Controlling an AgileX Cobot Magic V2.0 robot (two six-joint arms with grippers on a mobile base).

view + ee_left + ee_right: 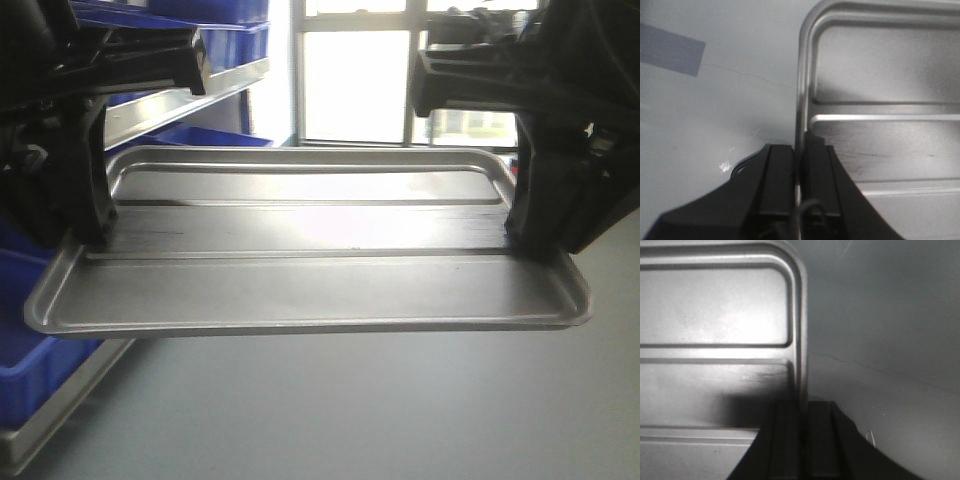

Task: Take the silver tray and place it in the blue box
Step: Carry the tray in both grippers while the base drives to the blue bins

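The silver tray (300, 290) hangs level in the air, above the grey floor, filling the middle of the front view. My left gripper (85, 235) is shut on the tray's left rim and my right gripper (530, 235) is shut on its right rim. In the left wrist view the tray (880, 65) stretches to the right, and the left gripper (799, 150) pinches the thin rim between its black pads. The right wrist view shows the tray (715, 305) to the left, its rim clamped in the right gripper (801, 405). A blue box (25, 360) sits low on the left, partly behind the tray.
A metal rack (190, 95) on the left carries more blue crates (215, 35) on its upper shelves. Bright windows (355, 85) lie straight ahead. Grey floor (400, 410) spreads below the tray, with a strip of tape (670, 50) on it.
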